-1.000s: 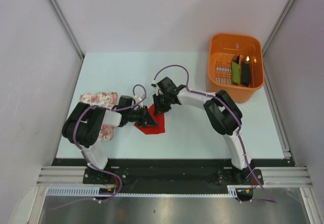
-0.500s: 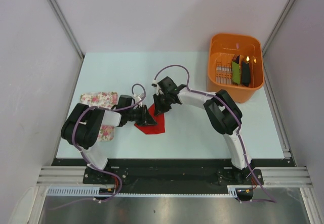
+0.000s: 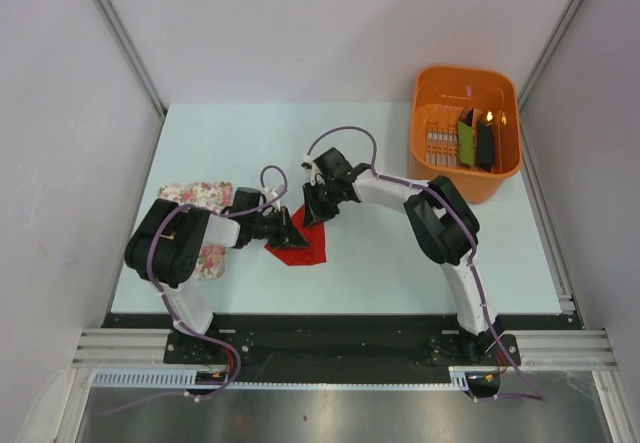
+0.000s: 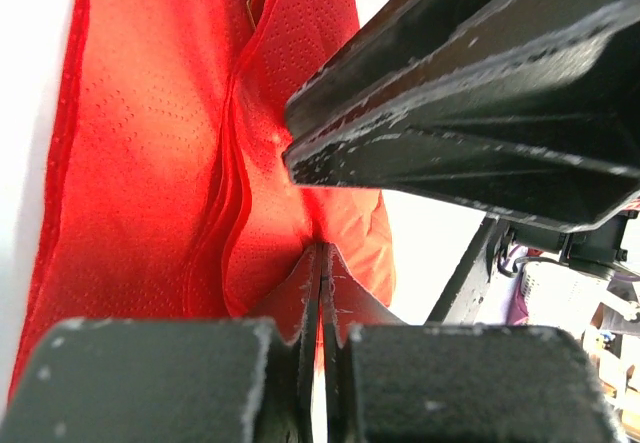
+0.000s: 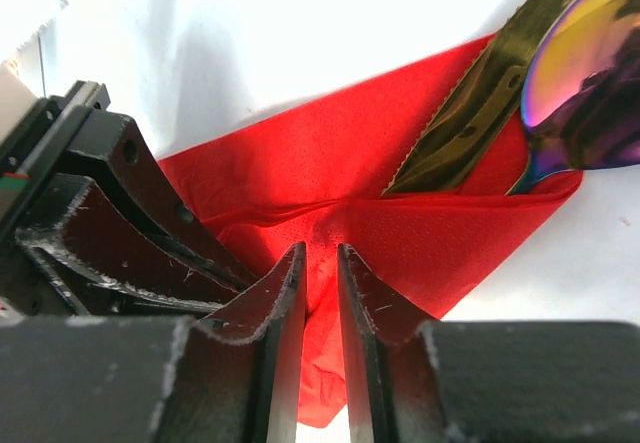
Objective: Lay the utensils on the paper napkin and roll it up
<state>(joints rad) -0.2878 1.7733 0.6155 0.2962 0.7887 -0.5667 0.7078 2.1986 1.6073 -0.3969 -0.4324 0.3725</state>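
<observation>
The red paper napkin [image 3: 303, 246] lies mid-table, partly folded over the utensils. In the right wrist view a serrated gold knife blade [image 5: 470, 113] and an iridescent spoon bowl [image 5: 590, 73] stick out from under the napkin [image 5: 440, 233]; their handles are hidden. My left gripper [image 3: 291, 230] is at the napkin's left side, and its jaws [image 4: 320, 268] are shut on a raised fold of the napkin [image 4: 150, 163]. My right gripper [image 3: 314, 212] is at the napkin's far edge, and its jaws [image 5: 320, 268] are slightly open and hold nothing.
An orange basket [image 3: 440, 178] stands at the back right with green and black oblong items [image 3: 474, 141] in it. A floral cloth [image 3: 192, 196] lies at the left under my left arm. The two grippers are very close together over the napkin.
Both grippers stay on the napkin. The right wrist has shifted slightly away and the left gripper slightly left. The napkin looks nearly the same.
</observation>
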